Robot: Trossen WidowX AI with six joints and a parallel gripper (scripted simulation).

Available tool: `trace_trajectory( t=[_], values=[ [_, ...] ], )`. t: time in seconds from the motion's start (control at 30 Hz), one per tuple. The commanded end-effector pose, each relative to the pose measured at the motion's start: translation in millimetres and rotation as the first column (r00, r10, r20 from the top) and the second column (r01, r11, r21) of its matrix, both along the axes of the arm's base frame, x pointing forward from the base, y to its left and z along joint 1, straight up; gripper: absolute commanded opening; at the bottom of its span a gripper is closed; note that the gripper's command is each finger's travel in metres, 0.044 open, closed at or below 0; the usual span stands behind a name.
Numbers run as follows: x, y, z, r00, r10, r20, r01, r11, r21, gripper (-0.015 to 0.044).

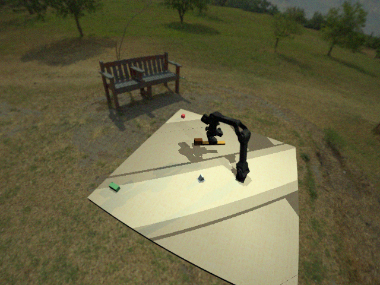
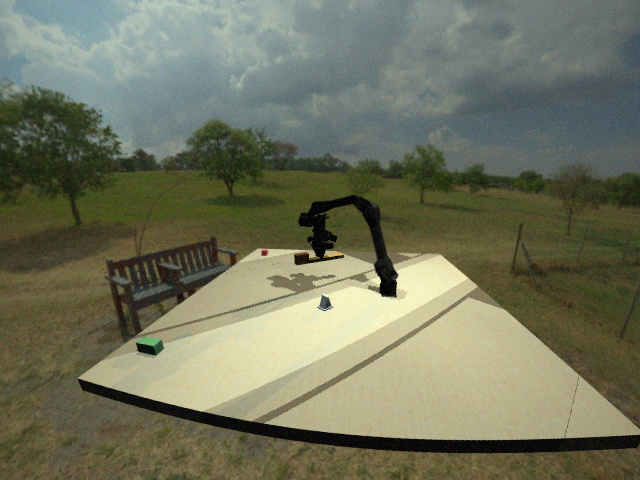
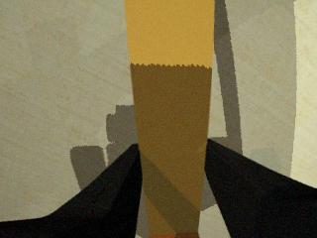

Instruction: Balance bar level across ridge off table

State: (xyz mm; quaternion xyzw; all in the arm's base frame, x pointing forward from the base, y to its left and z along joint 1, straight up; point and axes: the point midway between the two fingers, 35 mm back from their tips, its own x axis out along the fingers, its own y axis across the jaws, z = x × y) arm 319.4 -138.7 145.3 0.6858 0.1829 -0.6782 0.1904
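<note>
Gripper (image 1: 211, 137) clamped down on the yellow bar (image 1: 219, 142), fingers pressing it from both sides near its middle, as the wrist view shows clearly. Sweeping across from the left now: a green block (image 1: 114, 186) sits by the table's left corner, well away from everything. Further in, a small red cube (image 1: 183, 116) near the far edge. Then the bar itself, low over the table (image 1: 245, 233) on its far half, with an orange block (image 1: 198, 141) at its left end. Whether the bar touches the surface, I can't tell from here. Nearer us, the little grey ridge (image 1: 200, 178) stands alone, well apart from the bar. On the right, the arm's base (image 1: 242, 174) is planted beside it.
</note>
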Motion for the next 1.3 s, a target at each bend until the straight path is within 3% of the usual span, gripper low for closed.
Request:
trace_trajectory(
  t=[0.0, 1.27],
  values=[
    [2, 16, 5, 1.000, 0.015, 0.011, -0.014, 1.000, -0.002, 0.0000],
    [-14, 166, 6, 0.984, 0.177, 0.010, -0.177, 0.984, 0.005, 0.0000]
  ],
)
